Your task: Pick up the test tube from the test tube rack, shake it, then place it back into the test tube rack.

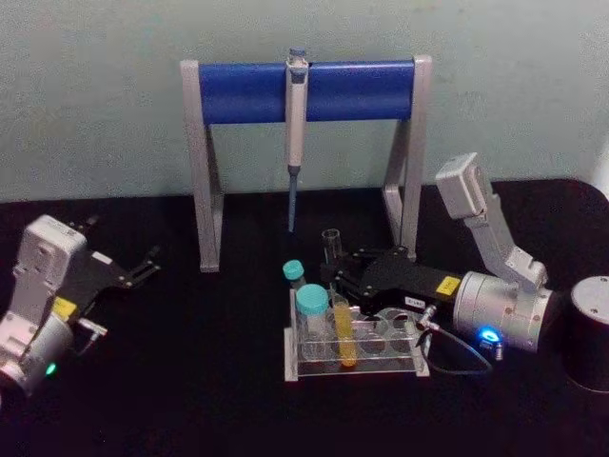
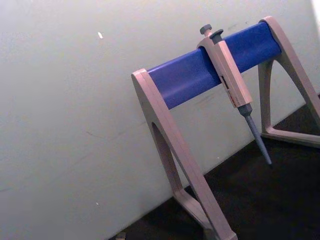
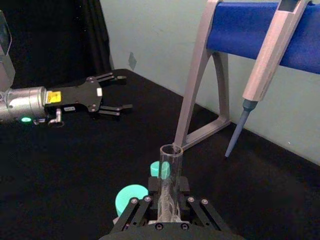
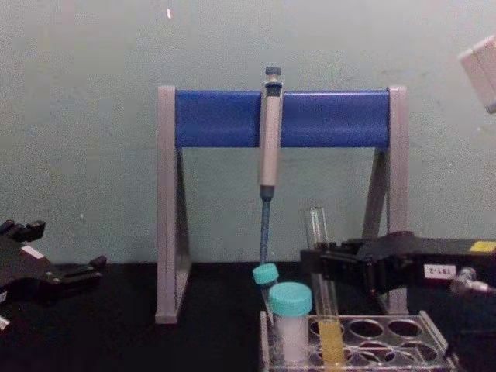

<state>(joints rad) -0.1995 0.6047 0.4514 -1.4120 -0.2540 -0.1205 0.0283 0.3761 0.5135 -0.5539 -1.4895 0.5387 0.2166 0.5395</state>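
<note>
The test tube (image 1: 343, 328) holds yellow-orange liquid and stands upright in a front hole of the clear test tube rack (image 1: 400, 367) at the table's middle. Its open top (image 4: 316, 225) rises well above the rack (image 4: 403, 329). My right gripper (image 1: 341, 288) reaches in from the right and is shut on the tube's upper part, above the liquid. In the right wrist view the tube (image 3: 169, 172) stands between the fingers (image 3: 135, 210). Far to the left, my left gripper (image 1: 145, 267) rests open above the table with nothing in it, also visible as the left gripper (image 3: 116, 94) in the right wrist view.
A grey-and-blue pipette stand (image 1: 304, 90) with a hanging pipette (image 1: 296, 124) stands right behind the rack. A wide teal-capped container (image 1: 312, 305) and a small teal-capped tube (image 1: 293, 271) sit at the rack's left end. A dark cylinder (image 1: 590, 328) stands at the far right.
</note>
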